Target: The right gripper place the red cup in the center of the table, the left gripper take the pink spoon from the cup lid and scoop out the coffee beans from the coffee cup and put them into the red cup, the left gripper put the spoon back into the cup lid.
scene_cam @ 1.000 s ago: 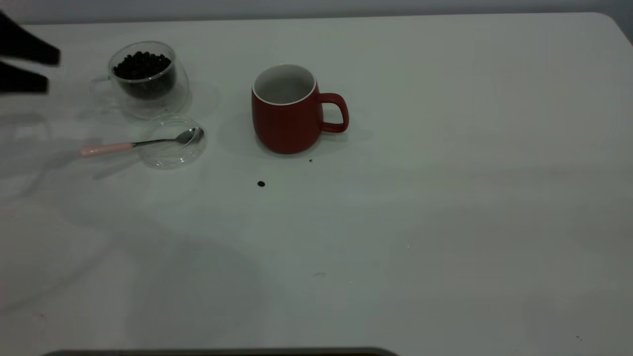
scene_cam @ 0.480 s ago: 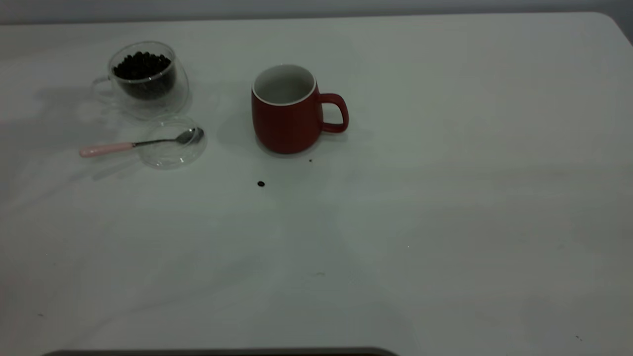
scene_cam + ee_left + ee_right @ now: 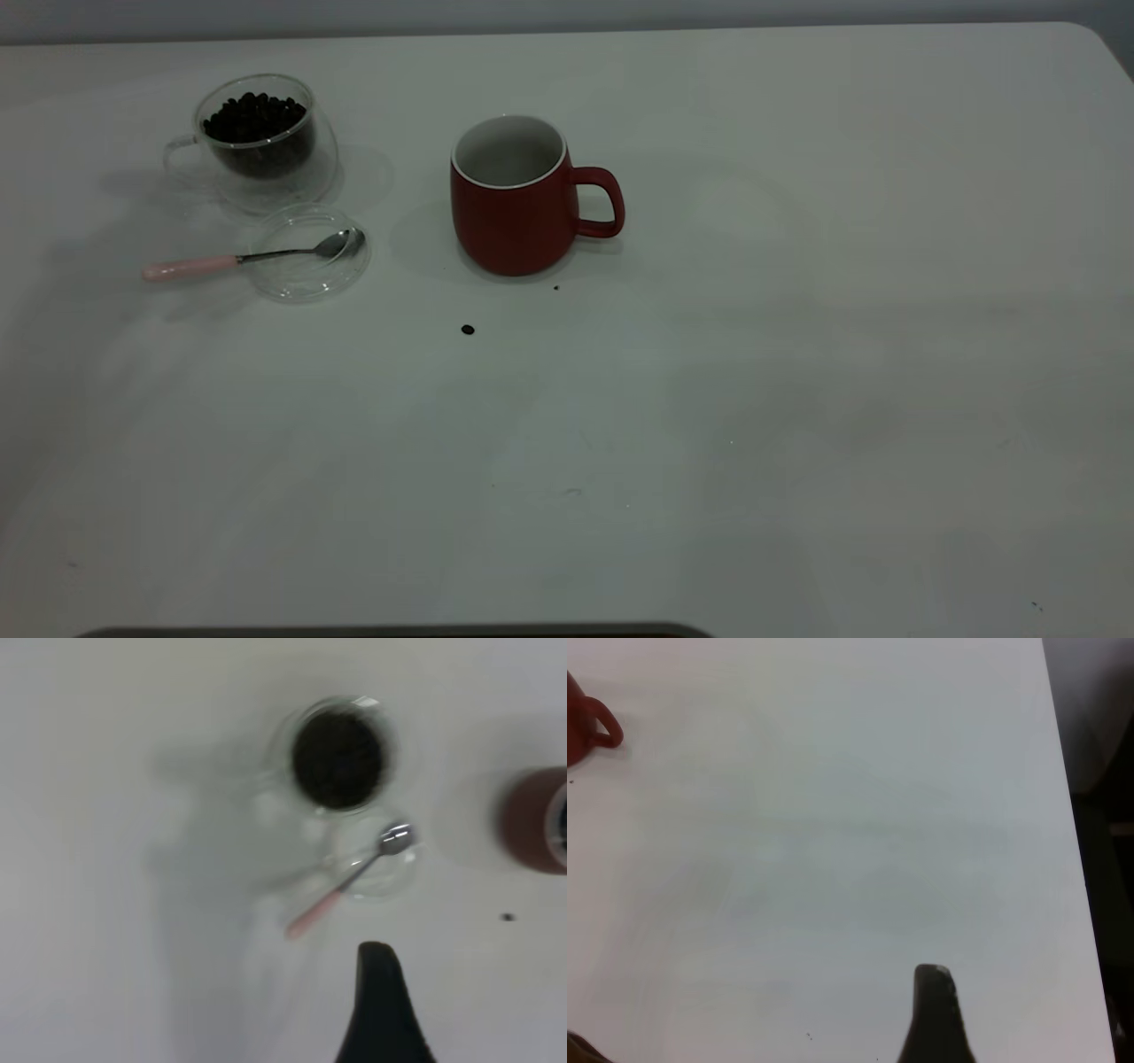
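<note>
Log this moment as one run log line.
red cup: upright, mid-table | pink spoon: bowl in cup lid | coffee beans: in coffee cup | left gripper: above spoon area, holding nothing

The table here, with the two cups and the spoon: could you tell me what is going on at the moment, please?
Nothing is being held right now. The red cup stands upright near the middle of the table. The pink spoon rests with its bowl in the cup lid, beside the coffee cup holding coffee beans. A stray bean lies before the red cup. The left gripper hangs above the spoon area; the right gripper hangs over bare table.
</note>
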Controlling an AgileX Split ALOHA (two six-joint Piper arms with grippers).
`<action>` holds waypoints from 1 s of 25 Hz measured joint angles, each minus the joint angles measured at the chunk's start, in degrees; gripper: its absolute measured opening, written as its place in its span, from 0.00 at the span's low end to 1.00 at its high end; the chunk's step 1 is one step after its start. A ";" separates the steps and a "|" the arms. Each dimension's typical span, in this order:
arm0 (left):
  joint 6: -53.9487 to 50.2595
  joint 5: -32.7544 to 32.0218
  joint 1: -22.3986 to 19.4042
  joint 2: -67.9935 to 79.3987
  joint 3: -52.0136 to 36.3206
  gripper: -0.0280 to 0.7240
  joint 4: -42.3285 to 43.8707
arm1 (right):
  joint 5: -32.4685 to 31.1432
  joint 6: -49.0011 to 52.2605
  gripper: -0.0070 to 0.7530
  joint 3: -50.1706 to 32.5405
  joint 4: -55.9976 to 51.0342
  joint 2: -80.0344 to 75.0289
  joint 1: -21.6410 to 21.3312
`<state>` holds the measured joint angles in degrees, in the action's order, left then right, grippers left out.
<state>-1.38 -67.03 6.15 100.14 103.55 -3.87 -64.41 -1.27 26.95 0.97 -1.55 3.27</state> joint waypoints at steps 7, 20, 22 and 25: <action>-0.86 0.00 5.05 -17.28 -15.40 0.80 0.11 | 0.00 0.00 0.79 0.00 0.00 0.00 0.00; -1.05 0.00 5.08 -49.56 -41.99 0.80 -0.84 | -0.02 0.00 0.79 0.00 0.00 0.00 0.00; -1.05 0.00 5.08 -55.54 -47.76 0.80 0.01 | -0.02 0.00 0.79 0.00 0.00 0.00 0.00; -0.99 0.00 4.25 -64.92 -54.71 0.80 1.31 | -0.02 0.00 0.79 0.00 0.00 0.00 0.00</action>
<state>-2.37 -67.03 10.40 35.22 48.84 -2.56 -64.43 -1.27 26.95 0.97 -1.55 3.27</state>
